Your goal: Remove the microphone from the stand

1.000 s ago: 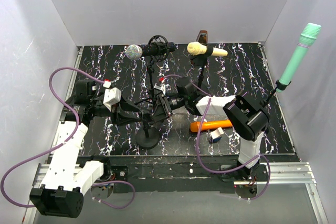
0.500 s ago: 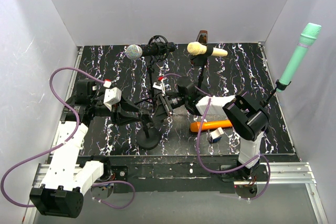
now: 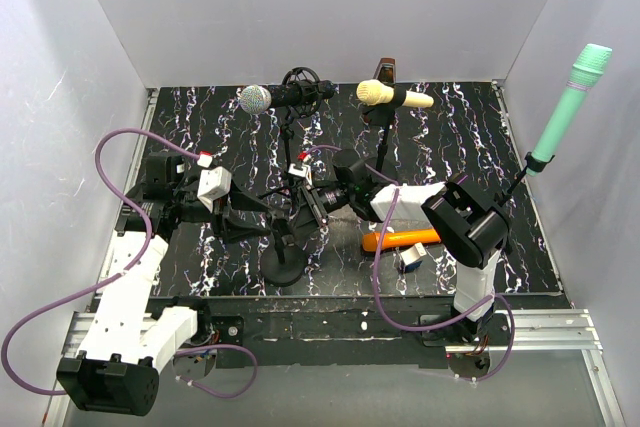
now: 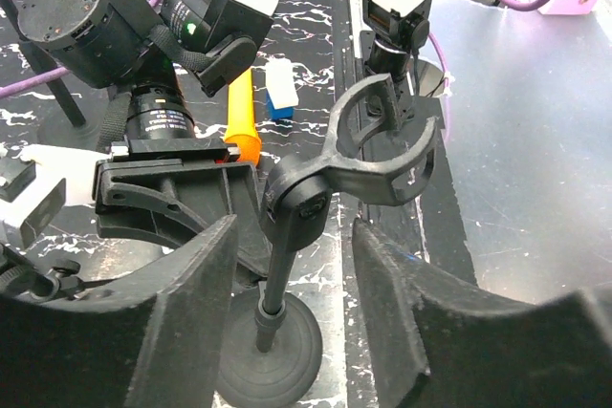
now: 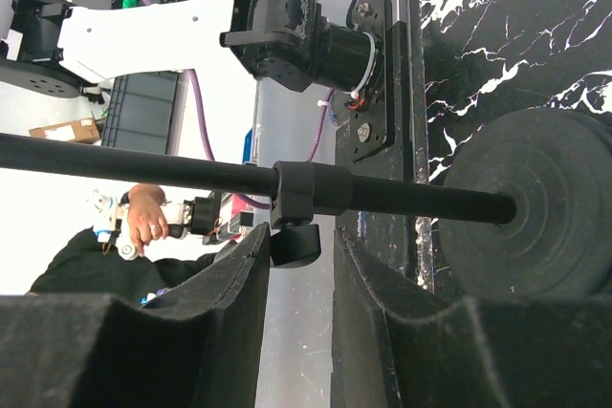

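Your left gripper (image 4: 296,230) straddles the stand (image 4: 275,284), jaws apart (orange mic (image 3: 402,239) lies on the table (image 3: 450,127)). Your right gripper (image 5: 300,235) has narrow jaws at the collar (image 5: 311,188); can't tell if it's gripping.

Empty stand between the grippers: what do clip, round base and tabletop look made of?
Clip: likely matte black moulded plastic, judging by thin curved arms. Round base: matte black with concentric rings; cast metal or plastic, can't tell. Tabletop: black with white veining, probably a printed marble-pattern sheet, slight sheen.

The stand pole (image 5: 143,167) runs from 9 o'clock to its base (image 5: 535,207) at 3 o'clock. The right gripper (image 5: 298,241) sits parted at 6 o'clock.
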Action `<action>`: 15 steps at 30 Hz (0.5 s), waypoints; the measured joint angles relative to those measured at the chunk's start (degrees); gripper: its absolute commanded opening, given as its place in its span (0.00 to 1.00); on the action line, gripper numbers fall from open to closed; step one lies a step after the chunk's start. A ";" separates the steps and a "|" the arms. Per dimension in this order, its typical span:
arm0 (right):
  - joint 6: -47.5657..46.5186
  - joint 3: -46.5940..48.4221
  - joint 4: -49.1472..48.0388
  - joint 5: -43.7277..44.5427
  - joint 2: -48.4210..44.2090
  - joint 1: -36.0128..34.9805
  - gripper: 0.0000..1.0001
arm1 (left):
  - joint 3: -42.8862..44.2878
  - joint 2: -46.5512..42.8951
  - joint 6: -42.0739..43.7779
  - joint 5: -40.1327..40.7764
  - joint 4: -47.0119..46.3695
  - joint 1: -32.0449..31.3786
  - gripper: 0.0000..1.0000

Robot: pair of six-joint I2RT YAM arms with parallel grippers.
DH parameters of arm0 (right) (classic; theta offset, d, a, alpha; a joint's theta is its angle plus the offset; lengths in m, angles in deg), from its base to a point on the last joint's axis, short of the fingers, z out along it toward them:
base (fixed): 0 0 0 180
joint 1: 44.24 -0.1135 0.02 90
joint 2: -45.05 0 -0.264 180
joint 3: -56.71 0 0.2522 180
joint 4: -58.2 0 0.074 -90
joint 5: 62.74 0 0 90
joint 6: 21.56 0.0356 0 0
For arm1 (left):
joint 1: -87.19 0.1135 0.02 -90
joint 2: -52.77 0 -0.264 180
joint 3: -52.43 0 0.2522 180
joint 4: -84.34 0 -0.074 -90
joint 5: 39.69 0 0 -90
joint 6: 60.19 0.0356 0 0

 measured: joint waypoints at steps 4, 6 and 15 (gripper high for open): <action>-1.03 0.04 0.87 -0.22 -0.24 -0.02 0.40 | -0.46 -0.11 -0.31 -0.50 -0.02 0.00 0.58; -1.40 0.04 1.14 -0.24 -0.39 -0.02 0.41 | -0.48 0.00 -0.33 -0.96 -0.02 0.00 0.58; -4.74 1.20 4.31 -0.70 -0.44 -0.87 0.31 | 1.53 4.33 -0.33 -2.27 -0.04 -1.05 0.50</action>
